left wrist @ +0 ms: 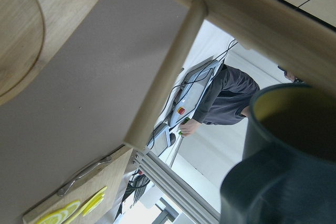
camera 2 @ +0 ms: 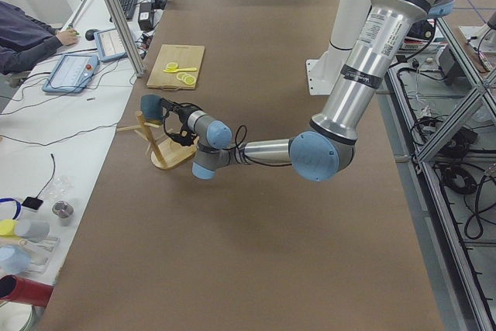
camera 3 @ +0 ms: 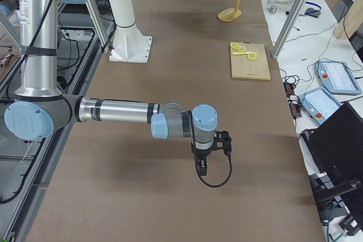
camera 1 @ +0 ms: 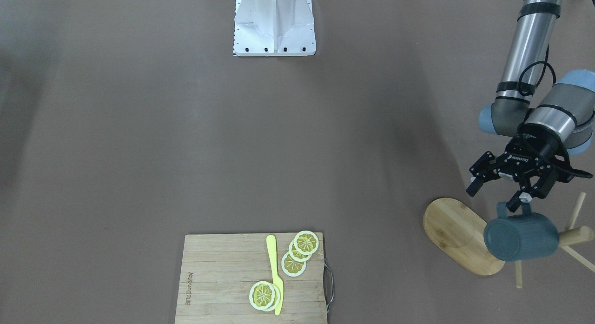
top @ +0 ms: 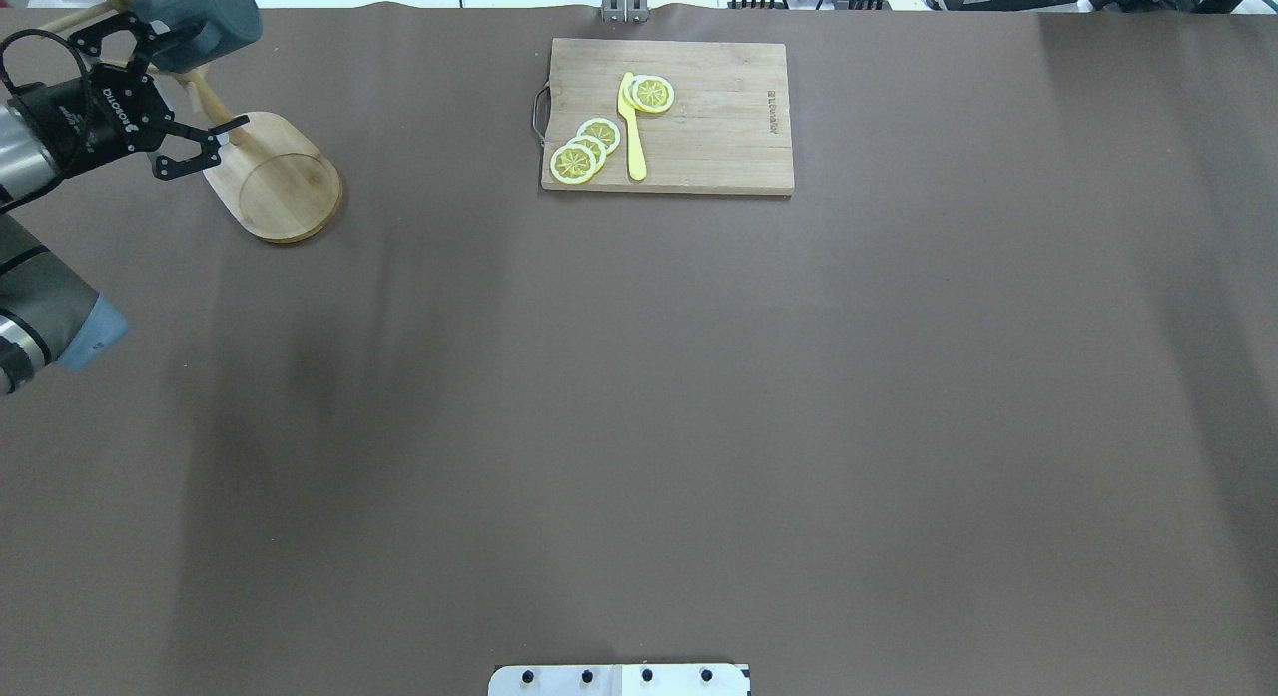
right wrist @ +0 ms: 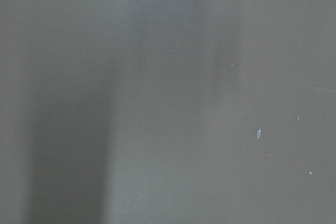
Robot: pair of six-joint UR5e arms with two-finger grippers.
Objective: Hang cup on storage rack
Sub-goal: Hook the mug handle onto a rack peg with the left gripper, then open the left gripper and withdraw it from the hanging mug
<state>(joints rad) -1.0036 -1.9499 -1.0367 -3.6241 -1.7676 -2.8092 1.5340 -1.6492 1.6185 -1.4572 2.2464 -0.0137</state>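
Cup [left wrist: 286, 182] hangs on the storage rack [camera 1: 458, 233]; left gripper [camera 1: 492, 198] beside it is spread wide, empty; right gripper [camera 3: 204, 165] is empty, whether open or closed is unclear.

The cup [camera 1: 520, 238] is showing a matt slate-blue ribbed skin, ceramic by the look of it, and a smoother yellow-olive inside in the left wrist view. The storage rack [camera 1: 458, 235] is showing light, smooth bamboo with fine grain on its base, post and pegs. The table [camera 1: 186, 142] is wearing a matt brown covering. The cutting board [camera 1: 223, 277] is showing pale wooden strips and a thin metal handle [camera 1: 332, 283]. The knife [camera 1: 275, 273] and lemon slices [camera 1: 307, 242] are looking like smooth yellow plastic. The left gripper [camera 1: 492, 198] is looking matt black, and the left arm [camera 1: 527, 49] is gleaming in brushed metal with pale blue caps.
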